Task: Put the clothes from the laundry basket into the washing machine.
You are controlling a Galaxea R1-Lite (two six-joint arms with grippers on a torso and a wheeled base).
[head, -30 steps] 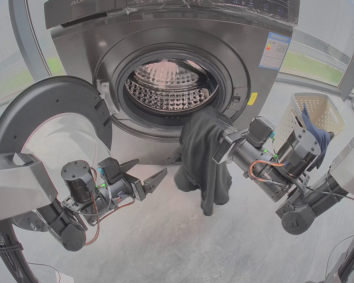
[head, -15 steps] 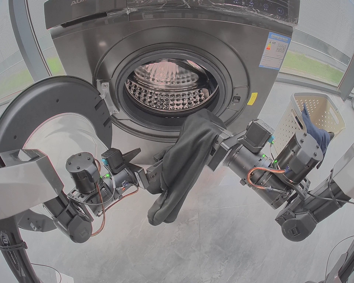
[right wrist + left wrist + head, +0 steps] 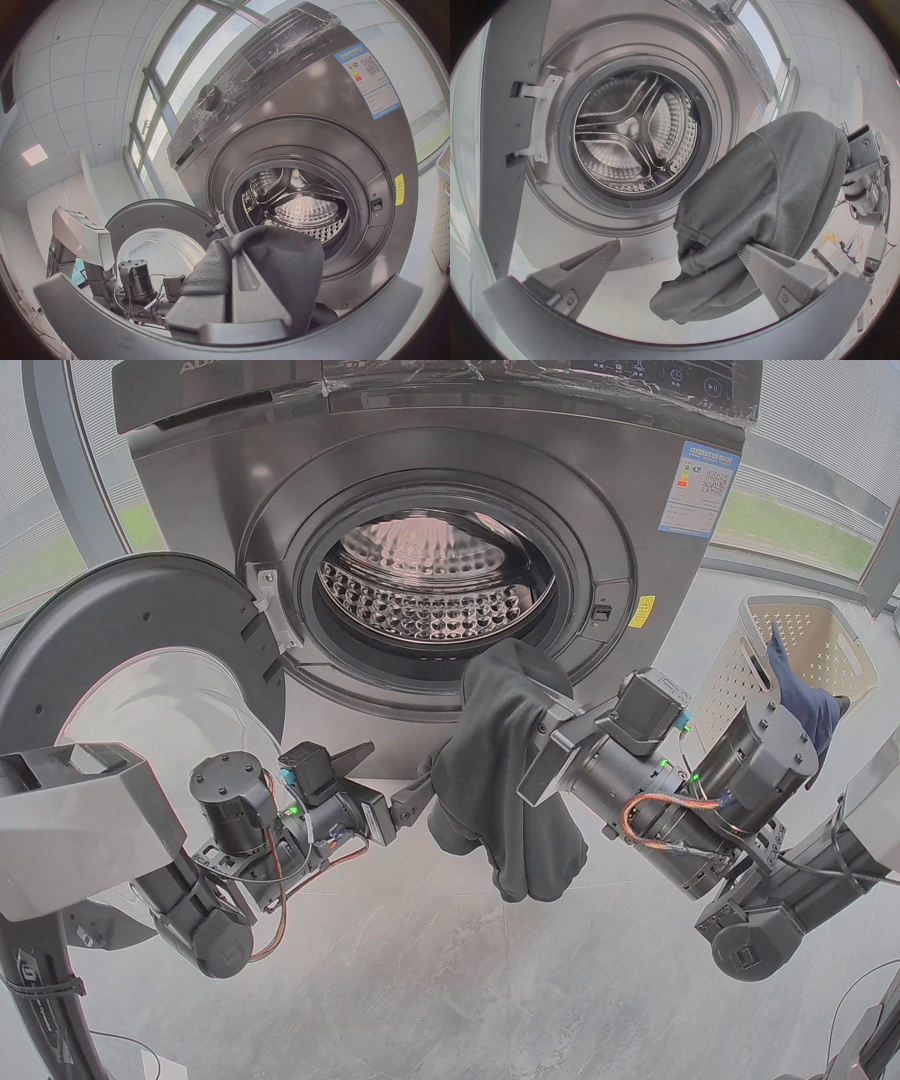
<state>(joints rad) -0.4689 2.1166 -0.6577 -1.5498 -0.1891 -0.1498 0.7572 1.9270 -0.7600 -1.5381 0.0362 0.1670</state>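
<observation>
You have the dark grey garment [image 3: 502, 772] draped over the right gripper [image 3: 239, 262]. Its long axis runs roughly top to bottom. The rounded hump sits just in front of the lower lip of the washing machine [image 3: 450, 463] opening, and the loose end hangs toward the floor.

In the right wrist view, the right gripper's jaws are pressed together on the cloth, with fabric folded over one finger. The left gripper [image 3: 677, 248] has its jaws spread wide. One fingertip touches the garment's side and the other is apart from it, holding nothing.

The garment is matte with a fine mesh knit. It shows a seam line and bunches into folds at the low end.

The door [image 3: 141, 632] stands open on your left. A blue garment [image 3: 797, 688] hangs over the laundry basket [image 3: 844, 632] rim.
</observation>
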